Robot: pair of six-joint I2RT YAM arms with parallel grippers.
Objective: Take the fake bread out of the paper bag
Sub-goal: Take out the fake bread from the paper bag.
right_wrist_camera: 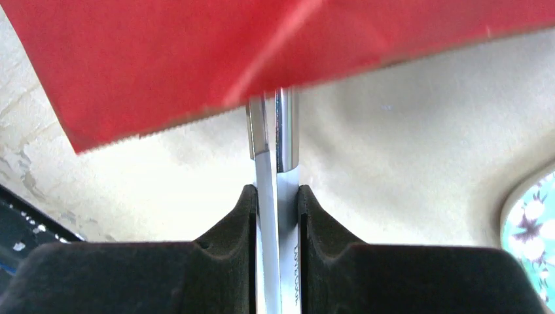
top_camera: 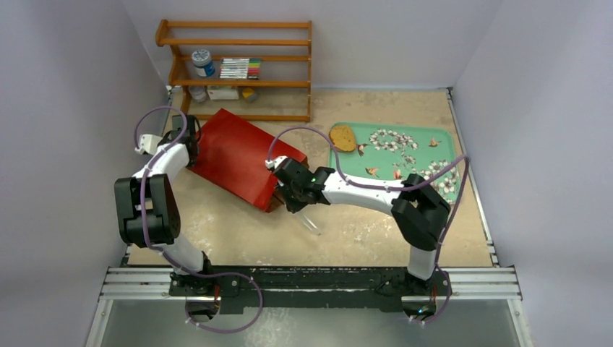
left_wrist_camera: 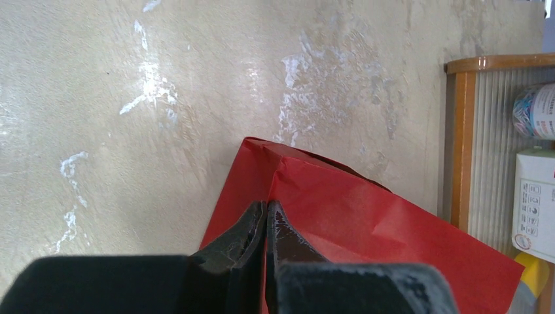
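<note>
The red paper bag (top_camera: 235, 155) lies on its side on the table, its mouth toward the right arm. My left gripper (top_camera: 189, 148) is at the bag's near left corner. In the left wrist view that gripper (left_wrist_camera: 268, 206) is shut on a fold of the bag (left_wrist_camera: 366, 222). My right gripper (top_camera: 291, 199) is shut on the metal tongs (right_wrist_camera: 275, 150), whose tips pass under the bag's notched rim (right_wrist_camera: 196, 59) and are hidden there. One round brown slice of fake bread (top_camera: 343, 137) lies on the tray. No bread shows inside the bag.
A green flowered tray (top_camera: 390, 124) sits at the back right, its edge visible in the right wrist view (right_wrist_camera: 533, 222). A wooden shelf (top_camera: 238, 69) with jars and boxes stands against the back wall, close behind the bag.
</note>
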